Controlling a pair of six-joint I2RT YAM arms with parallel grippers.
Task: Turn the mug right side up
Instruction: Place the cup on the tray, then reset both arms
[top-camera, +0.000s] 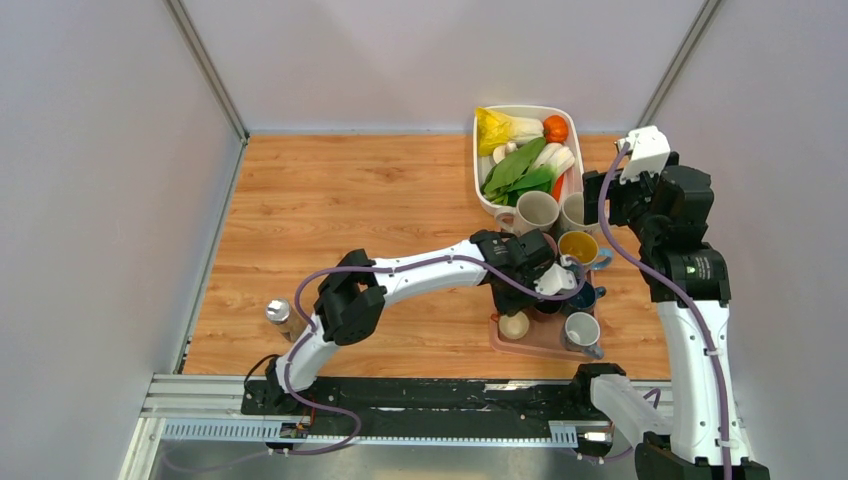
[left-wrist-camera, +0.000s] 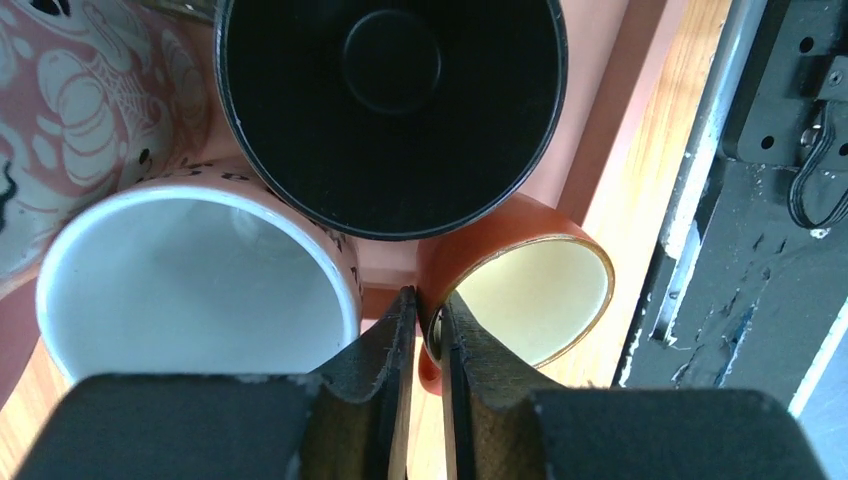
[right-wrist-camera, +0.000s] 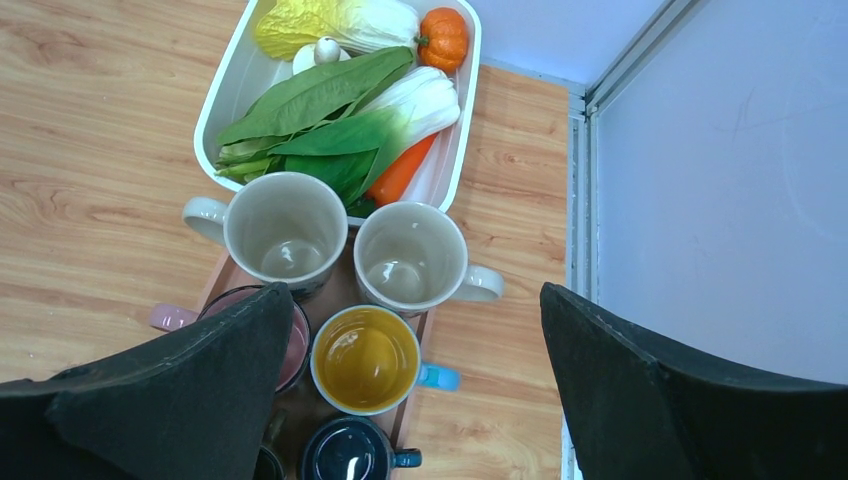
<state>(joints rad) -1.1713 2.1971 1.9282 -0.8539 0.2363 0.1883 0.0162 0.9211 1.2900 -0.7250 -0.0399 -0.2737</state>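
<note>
An orange mug with a cream inside stands at the near left corner of the brown tray. In the top view its opening faces up. My left gripper is shut on its wall, one finger outside and one finger inside the rim. In the top view the left gripper reaches over the tray's near end. My right gripper is wide open and empty, held high above the tray's far end.
The tray also holds a black mug, a white mug, a pink patterned mug, two beige mugs, a yellow mug and a dark blue mug. A white basin of vegetables sits behind. A small jar stands at the left.
</note>
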